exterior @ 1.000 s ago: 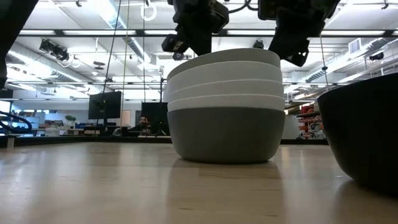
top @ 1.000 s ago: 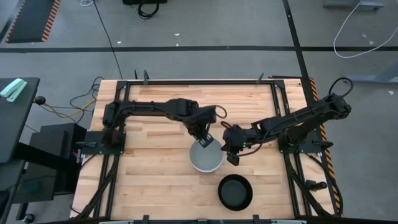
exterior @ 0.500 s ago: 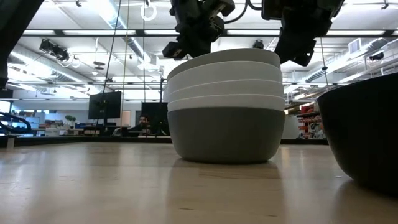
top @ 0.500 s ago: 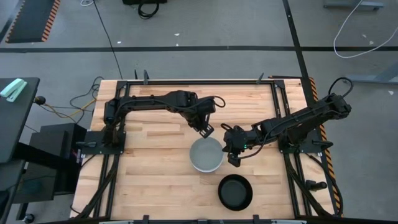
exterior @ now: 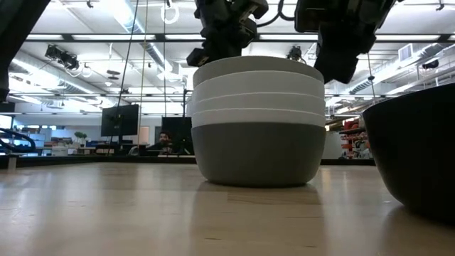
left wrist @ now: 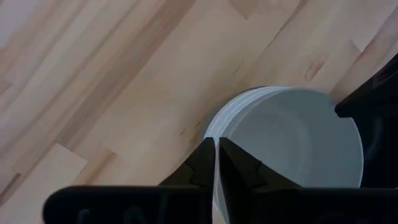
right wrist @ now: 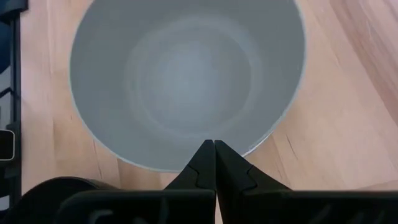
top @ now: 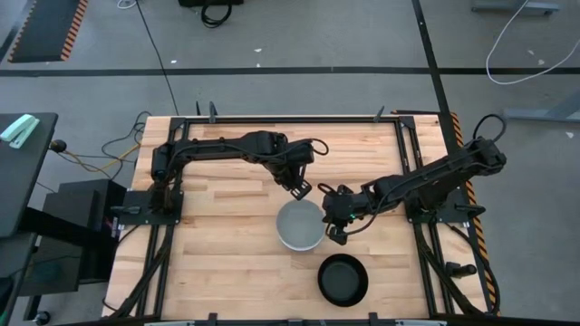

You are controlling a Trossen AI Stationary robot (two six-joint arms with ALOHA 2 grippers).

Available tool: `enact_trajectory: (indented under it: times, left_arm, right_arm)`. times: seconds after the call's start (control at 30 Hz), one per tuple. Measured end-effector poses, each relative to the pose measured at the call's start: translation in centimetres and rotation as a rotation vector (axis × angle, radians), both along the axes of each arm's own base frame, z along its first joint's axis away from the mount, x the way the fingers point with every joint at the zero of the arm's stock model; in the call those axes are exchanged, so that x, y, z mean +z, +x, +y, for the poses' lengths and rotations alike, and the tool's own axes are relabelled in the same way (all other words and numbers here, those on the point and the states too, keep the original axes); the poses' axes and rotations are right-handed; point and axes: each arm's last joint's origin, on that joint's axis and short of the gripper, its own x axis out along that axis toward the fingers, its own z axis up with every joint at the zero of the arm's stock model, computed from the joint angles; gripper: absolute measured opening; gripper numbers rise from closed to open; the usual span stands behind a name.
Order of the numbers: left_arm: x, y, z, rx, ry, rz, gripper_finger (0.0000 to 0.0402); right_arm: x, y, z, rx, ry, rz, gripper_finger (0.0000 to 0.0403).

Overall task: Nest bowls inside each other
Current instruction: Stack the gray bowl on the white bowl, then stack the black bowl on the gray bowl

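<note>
A stack of nested bowls (top: 300, 226) stands mid-table: a grey bowl (exterior: 259, 153) at the bottom on the wood, white ones inside it, the top one pale inside (right wrist: 186, 74). A black bowl (top: 343, 279) sits alone nearer the near edge, large at the low view's right (exterior: 419, 156). My right gripper (top: 336, 234), shut, is at the stack's right rim. My left gripper (top: 304, 191), shut, hovers off the stack's far side, above its rim (left wrist: 216, 142). My right gripper meets the top bowl's rim on the stack's right side (right wrist: 256, 147) with its shut fingertips, slanting down from the table's right. The top bowl sits level in the stack (exterior: 320, 70).
Bare wooden table (top: 217, 244) lies left of the stack and along the near edge. Black frame rails (top: 290, 119) run around the table. The black bowl stands close to the stack's near-right side. Beyond the table the low view shows a room with monitors.
My left gripper drew back from the stack's far rim toward the far edge, then held still. My right gripper sank slightly at the stack's right rim. The top bowl, tilted with its right side high, now sits level.
</note>
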Motion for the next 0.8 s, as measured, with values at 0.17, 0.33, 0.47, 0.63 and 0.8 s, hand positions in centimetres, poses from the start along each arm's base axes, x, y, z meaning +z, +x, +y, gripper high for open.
enact_trajectory:
  times: [0.17,0.33,0.47,0.63,0.8]
  left_arm:
    - [0.0,0.0,0.3,0.008,0.0,0.0,0.0031]
    - [0.0,-0.2,1.5,0.005,0.025,0.0,0.0023]
    - [0.0,-0.4,3.0,0.02,0.04,0.001,0.0018]
    - [0.0,-0.9,5.3,0.027,0.069,0.004,0.0022]
    - [0.0,-1.5,7.6,0.001,0.109,0.008,0.003]
  right_arm:
    - [0.0,0.0,0.0,-0.004,-0.004,-0.003,0.0003]
    - [1.4,-0.7,-0.4,-0.016,0.008,-0.049,0.0003]
    - [2.1,-1.6,-0.3,-0.039,0.048,-0.037,0.0006]
    - [2.3,-3.6,0.6,-0.055,0.184,0.091,0.0017]
    - [2.9,-5.4,2.5,-0.029,0.34,0.18,0.0022]
